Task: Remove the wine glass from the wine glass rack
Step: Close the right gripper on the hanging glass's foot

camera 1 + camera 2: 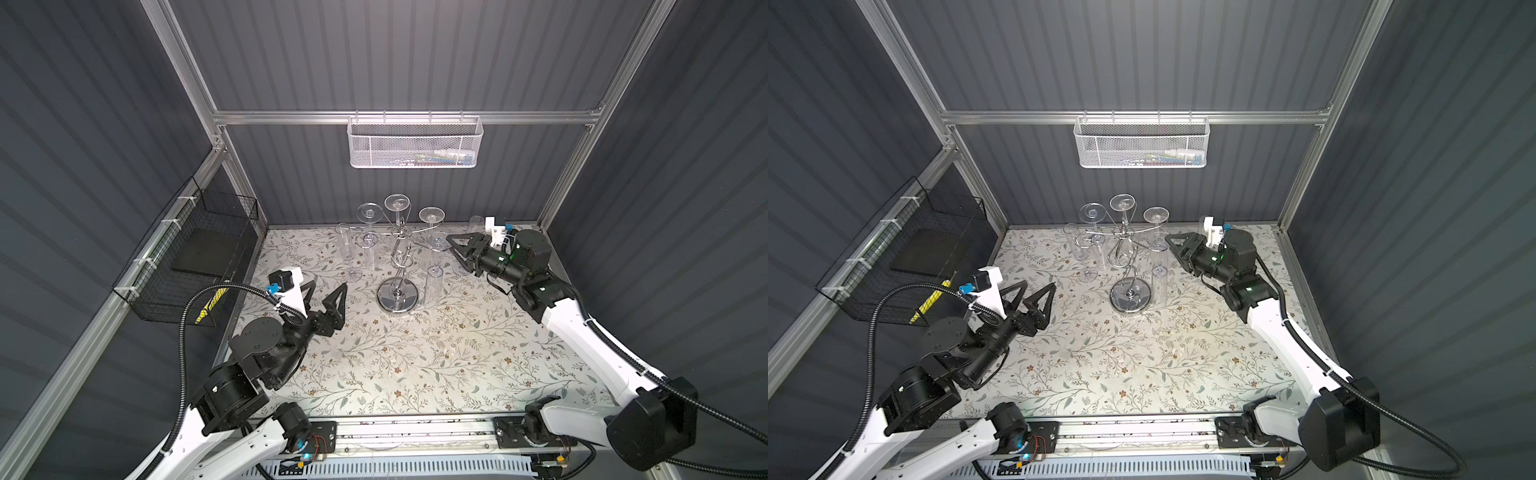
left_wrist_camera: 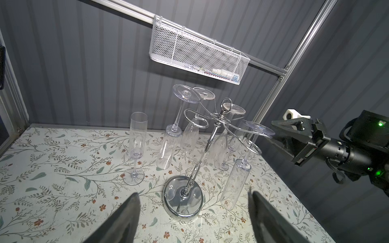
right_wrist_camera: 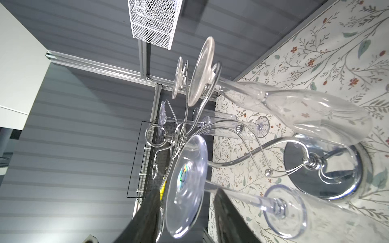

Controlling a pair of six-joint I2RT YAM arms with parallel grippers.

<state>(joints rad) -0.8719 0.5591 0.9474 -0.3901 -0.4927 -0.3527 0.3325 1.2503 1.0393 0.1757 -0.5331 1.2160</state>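
Observation:
The wine glass rack [image 1: 397, 297] [image 1: 1131, 296] is a chrome stand on a round mirrored base [image 2: 183, 196] at the back middle of the table. Several clear glasses hang upside down from its arms. In the right wrist view, my right gripper [image 3: 187, 190] stands open around the round foot [image 3: 187, 168] of the front-right hanging wine glass [image 1: 434, 286] [image 2: 235, 185], one finger on each side, small gaps showing. In both top views this gripper [image 1: 451, 243] [image 1: 1169, 242] is level with the rack's arms. My left gripper [image 1: 328, 286] [image 2: 193, 192] is open and empty, high above the table, left of the base.
An upright flute [image 1: 347, 249] [image 2: 136, 147] stands on the table left of the rack, and another glass [image 1: 476, 226] stands at the back right. A white mesh basket [image 1: 415, 145] hangs on the back wall. A black wire basket [image 1: 187, 257] hangs on the left wall.

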